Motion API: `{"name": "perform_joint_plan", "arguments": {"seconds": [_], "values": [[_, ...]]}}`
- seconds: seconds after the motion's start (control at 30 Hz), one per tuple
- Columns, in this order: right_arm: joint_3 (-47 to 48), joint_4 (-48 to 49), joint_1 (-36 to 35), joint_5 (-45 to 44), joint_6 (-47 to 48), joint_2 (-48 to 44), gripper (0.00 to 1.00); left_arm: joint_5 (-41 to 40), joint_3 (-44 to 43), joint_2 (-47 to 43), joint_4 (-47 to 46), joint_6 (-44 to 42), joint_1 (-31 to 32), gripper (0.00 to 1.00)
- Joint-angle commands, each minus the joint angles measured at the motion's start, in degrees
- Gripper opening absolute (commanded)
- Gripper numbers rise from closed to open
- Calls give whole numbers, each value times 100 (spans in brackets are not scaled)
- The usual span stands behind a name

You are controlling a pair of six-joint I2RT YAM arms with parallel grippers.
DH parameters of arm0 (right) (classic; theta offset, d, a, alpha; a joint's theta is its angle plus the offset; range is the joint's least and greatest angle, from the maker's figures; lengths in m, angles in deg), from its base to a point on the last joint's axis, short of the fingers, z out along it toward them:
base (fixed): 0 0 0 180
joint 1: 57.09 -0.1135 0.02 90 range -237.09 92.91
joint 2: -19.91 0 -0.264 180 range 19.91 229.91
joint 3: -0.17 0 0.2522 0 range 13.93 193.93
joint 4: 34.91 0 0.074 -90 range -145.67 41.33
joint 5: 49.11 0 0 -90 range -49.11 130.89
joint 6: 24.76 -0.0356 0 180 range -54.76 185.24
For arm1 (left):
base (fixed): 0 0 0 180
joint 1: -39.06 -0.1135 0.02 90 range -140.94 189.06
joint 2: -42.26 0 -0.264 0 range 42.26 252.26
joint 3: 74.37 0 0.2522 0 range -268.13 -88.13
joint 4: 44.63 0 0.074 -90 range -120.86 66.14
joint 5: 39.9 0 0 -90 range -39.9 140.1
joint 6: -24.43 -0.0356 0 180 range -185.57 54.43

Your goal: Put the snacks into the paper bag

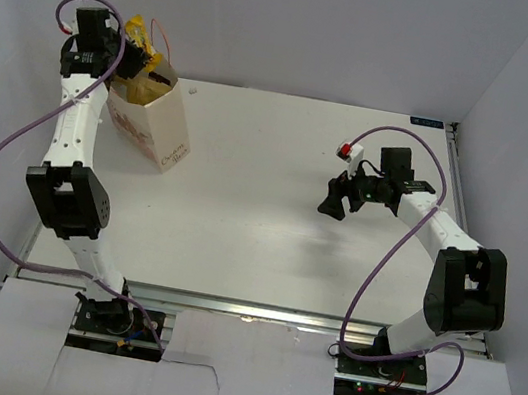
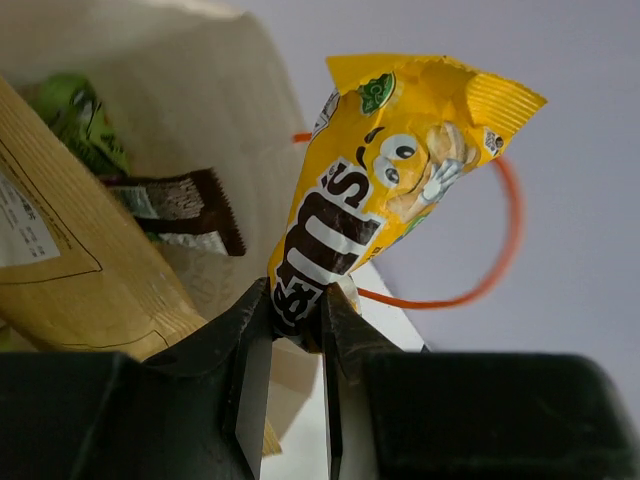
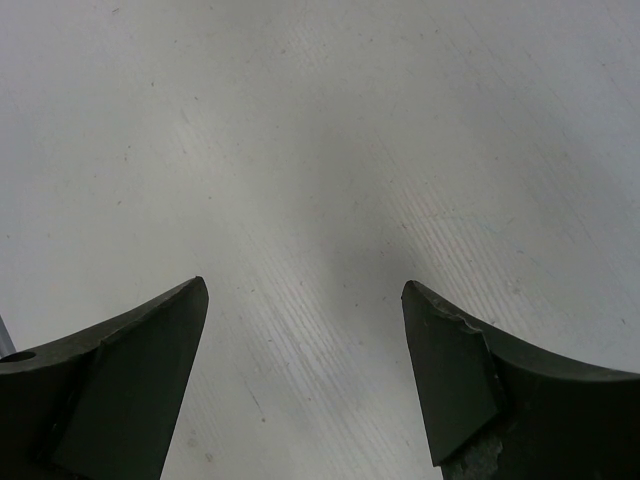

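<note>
The cream paper bag (image 1: 155, 124) stands at the table's far left, its mouth open. My left gripper (image 1: 138, 53) hangs over the mouth, shut on a yellow candy packet (image 2: 375, 170) by its lower end (image 2: 300, 300). Inside the bag, the left wrist view shows the large yellow-orange chip bag (image 2: 70, 270), a green packet (image 2: 70, 115) and the dark brown candy pack (image 2: 185, 205). An orange string handle (image 2: 500, 240) loops behind the yellow packet. My right gripper (image 1: 337, 198) is open and empty over bare table at the right, fingers (image 3: 140, 370) spread wide.
White walls close in the table on the left, back and right. A small red-and-white part (image 1: 350, 152) sits on the right arm's cable near its wrist. The left arm's purple cable (image 1: 7, 155) loops out to the left.
</note>
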Motion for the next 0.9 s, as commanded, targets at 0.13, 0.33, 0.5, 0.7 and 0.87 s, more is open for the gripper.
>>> {"name": "perform_joint_plan", "arguments": {"seconds": [0.13, 0.33, 0.5, 0.7, 0.87], "values": [[-67, 145, 38, 2, 71, -187, 84, 6, 64, -80, 133, 476, 145, 14], [-67, 136, 47, 37, 71, -178, 84, -99, 91, -115, 150, 581, 180, 44], [-59, 136, 47, 55, 62, -160, 84, -205, 231, -335, 238, 537, 180, 65], [-6, 101, 47, 20, 62, -204, 84, -91, -23, -563, 212, 153, 180, 72], [239, -57, 82, -305, -323, -318, 87, 1791, 939, -1633, -1357, -1657, 198, 97]]}}
